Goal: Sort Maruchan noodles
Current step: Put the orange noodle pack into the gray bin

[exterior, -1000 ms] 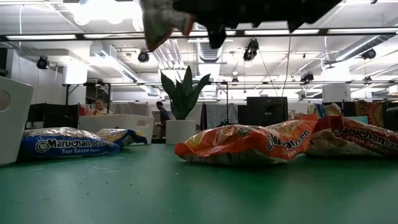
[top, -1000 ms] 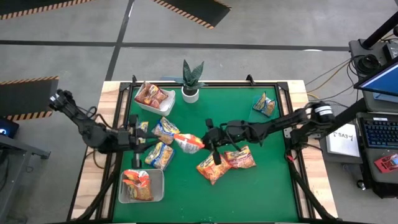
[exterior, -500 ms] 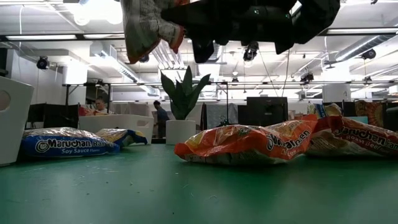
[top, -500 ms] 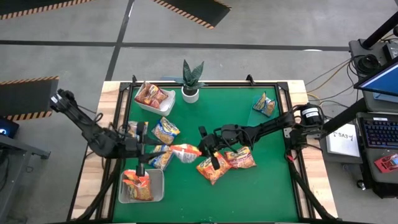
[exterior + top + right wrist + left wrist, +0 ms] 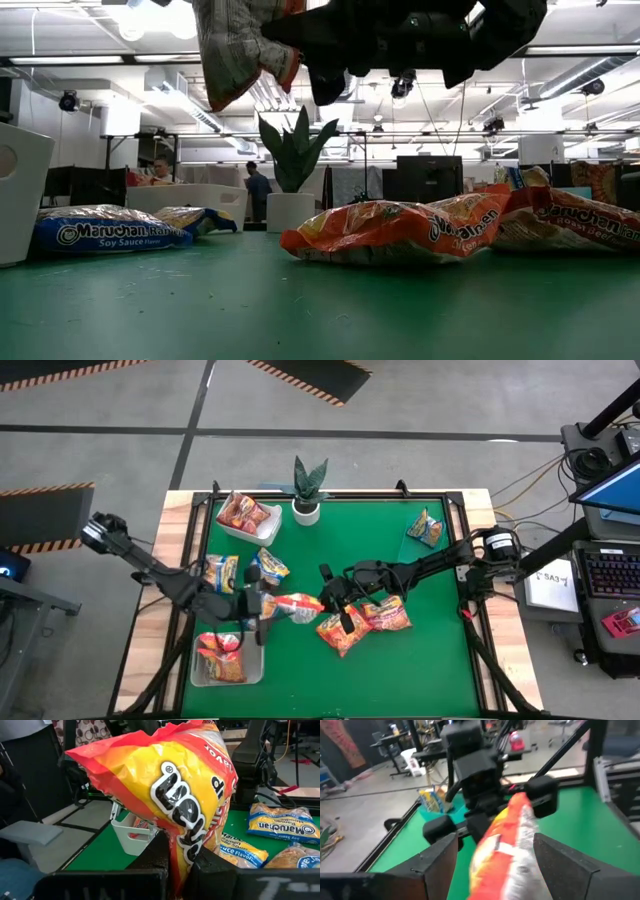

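One orange Maruchan packet hangs in the air over the table's left middle, with my right gripper shut on it. My left gripper faces it from the table's left, open. Its two fingers stand on either side of the packet's free end, and I cannot tell whether they touch it. Two more orange packets lie flat on the green mat under the right arm. Blue-and-yellow packets lie flat at the left. My right gripper pinches one end of the orange packet between its two fingers. The fingers come level from the table's right. The packet sticks out past them toward the left gripper, lifted clear of the mat, its free end drooping a little.
A white bin with orange packets stands at the near left. A white tray with red packets is at the far left, next to a potted plant. A blue-and-yellow packet lies far right. The mat's near middle is bare.
My left gripper has moved down and toward the table's right, up to the free end of the hanging packet. My right gripper first carried the packet a little down and toward the near side, then kept still; the packet stays clear of the mat.
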### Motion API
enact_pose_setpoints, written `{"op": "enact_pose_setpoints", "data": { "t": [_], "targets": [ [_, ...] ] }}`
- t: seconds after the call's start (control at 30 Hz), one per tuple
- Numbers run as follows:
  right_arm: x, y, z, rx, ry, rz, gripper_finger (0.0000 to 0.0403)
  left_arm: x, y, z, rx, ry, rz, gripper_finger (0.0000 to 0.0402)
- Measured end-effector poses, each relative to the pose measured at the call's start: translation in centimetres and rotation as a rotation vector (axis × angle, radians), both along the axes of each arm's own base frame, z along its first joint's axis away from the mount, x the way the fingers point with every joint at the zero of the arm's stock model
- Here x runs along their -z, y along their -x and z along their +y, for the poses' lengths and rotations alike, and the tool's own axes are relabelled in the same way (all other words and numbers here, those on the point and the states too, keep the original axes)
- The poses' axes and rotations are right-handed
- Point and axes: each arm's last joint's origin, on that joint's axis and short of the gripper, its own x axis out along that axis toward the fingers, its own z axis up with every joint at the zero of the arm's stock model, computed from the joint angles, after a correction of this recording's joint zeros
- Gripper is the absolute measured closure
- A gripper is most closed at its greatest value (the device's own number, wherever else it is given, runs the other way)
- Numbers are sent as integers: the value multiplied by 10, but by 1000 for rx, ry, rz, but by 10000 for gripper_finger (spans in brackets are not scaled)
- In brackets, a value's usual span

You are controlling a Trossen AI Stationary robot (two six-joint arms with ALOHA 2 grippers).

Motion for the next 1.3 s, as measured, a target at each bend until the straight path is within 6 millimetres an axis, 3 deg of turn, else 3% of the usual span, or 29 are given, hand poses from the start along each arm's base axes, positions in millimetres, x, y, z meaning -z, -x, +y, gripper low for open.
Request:
{"op": "enact_pose_setpoints", "data": {
  "t": [0.33, 0.57, 0.73, 0.83, 1.07, 1.3],
  "targets": [
    [0, 0, 1, -25, 1, 4, 394, 17, -18, 0, 112, 31, 73, 210],
    [1, 0, 0, -14, -25, 16, 388, 19, -19, -1, 105, 46, 74, 320],
    [0, 1, 0, -3, -52, 30, 338, 19, -19, -1, 106, 49, 72, 390],
    [-7, 5, -5, 13, -82, 71, 290, 17, -20, -1, 100, 73, 68, 395],
    [-38, 37, -26, 77, -85, 271, 208, -8, -18, -4, 40, 211, 174, 400],
    [-73, 77, -39, 105, -17, 311, 195, -59, 0, -5, -6, 410, 368, 401]
  ]
}}
